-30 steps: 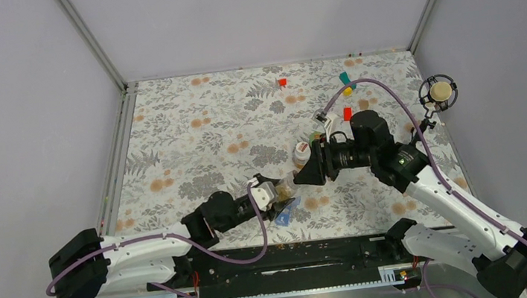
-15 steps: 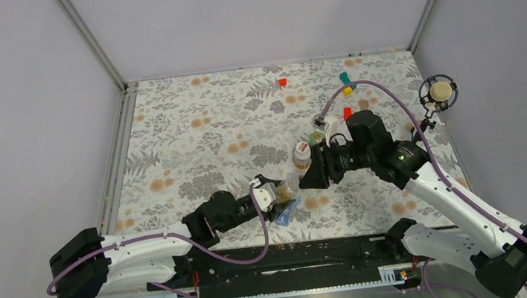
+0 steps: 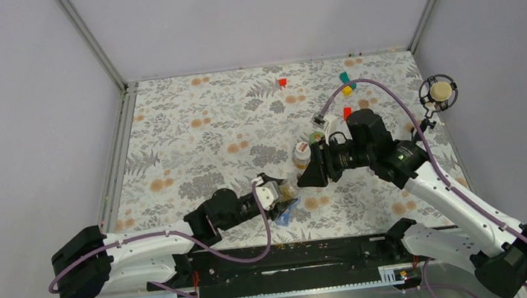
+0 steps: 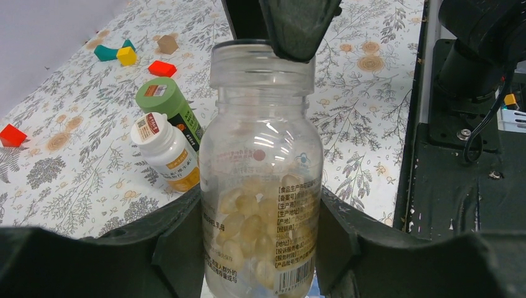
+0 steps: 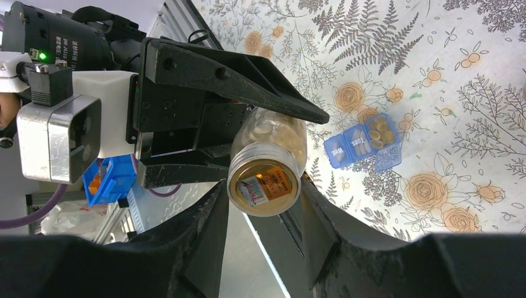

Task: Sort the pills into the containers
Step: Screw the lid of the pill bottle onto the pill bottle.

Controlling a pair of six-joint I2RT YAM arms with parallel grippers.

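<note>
Over floral worktop, nudged right jaws leftward, clamped on neck of bottle clenched in left jaws, near pill box at lower centre; probably turning the lid.

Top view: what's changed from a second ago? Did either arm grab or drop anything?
Very little. The left gripper, holding the clear pill bottle, eased slightly right toward the right gripper, which shifted a touch toward the near edge. Nothing was grabbed or released. The white bottle, green bottle and blue pill box stayed put.
</note>
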